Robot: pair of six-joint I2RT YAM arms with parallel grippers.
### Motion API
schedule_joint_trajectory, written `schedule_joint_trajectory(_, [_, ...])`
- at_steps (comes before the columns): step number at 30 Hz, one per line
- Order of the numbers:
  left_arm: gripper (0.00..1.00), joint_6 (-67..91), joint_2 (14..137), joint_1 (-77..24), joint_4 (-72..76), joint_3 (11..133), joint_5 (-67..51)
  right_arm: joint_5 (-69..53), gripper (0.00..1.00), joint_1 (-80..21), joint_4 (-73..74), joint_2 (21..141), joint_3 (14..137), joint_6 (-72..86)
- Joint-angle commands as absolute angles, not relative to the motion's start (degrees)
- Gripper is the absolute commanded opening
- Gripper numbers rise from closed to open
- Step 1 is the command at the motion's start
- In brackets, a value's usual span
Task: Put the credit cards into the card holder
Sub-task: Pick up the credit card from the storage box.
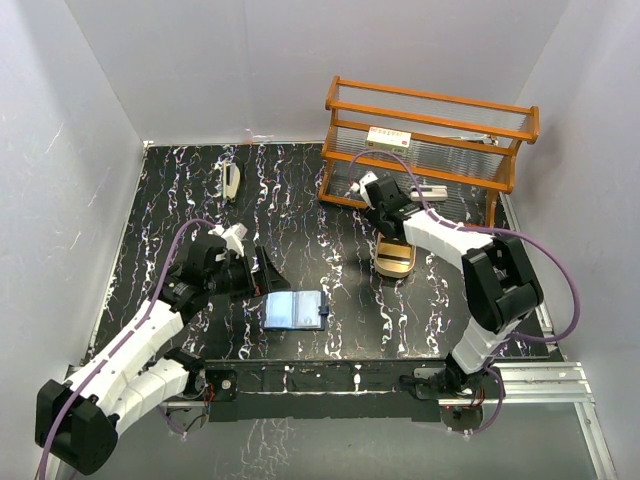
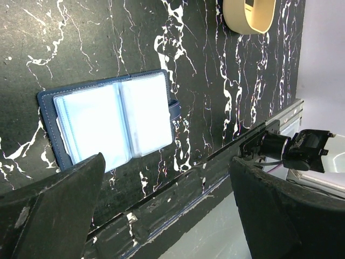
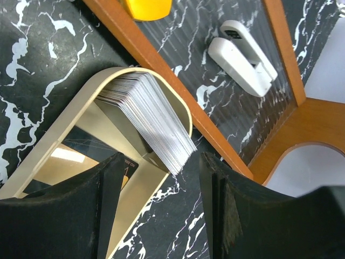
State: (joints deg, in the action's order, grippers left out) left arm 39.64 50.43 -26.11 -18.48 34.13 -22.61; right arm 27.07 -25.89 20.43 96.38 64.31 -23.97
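The card holder [image 1: 295, 310] lies open on the black marble table, navy outside with pale blue slotted pages; it also shows in the left wrist view [image 2: 113, 121]. My left gripper [image 1: 268, 275] is open and empty, just left of and above the holder [image 2: 167, 216]. A stack of credit cards [image 3: 148, 116] stands tilted on edge in the gold oval tray [image 3: 38, 156], and a dark card [image 3: 125, 168] lies flat in the tray. My right gripper [image 3: 161, 210] is open over the tray [image 1: 394, 262], with the stack's lower corner between its fingers, untouched.
An orange wooden rack [image 1: 430, 140] stands at the back right, right behind the tray, with a white stapler-like object [image 3: 242, 56] and a yellow item [image 3: 146, 8] inside. Another white object [image 1: 231, 182] lies at the back left. White walls enclose the table.
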Motion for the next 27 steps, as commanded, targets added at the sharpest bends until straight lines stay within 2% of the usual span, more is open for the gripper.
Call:
schedule_joint_trajectory(1, [0.99,39.9,48.8,-26.4,-20.2,33.9,-22.2,28.5,0.55,-26.0,17.4,99.0,65.0,-26.4])
schedule_joint_trajectory(27, [0.99,40.2,49.1,-26.4,-20.0,33.6,-21.2,34.8,0.45,-25.4,14.4,101.6,64.5,-28.0])
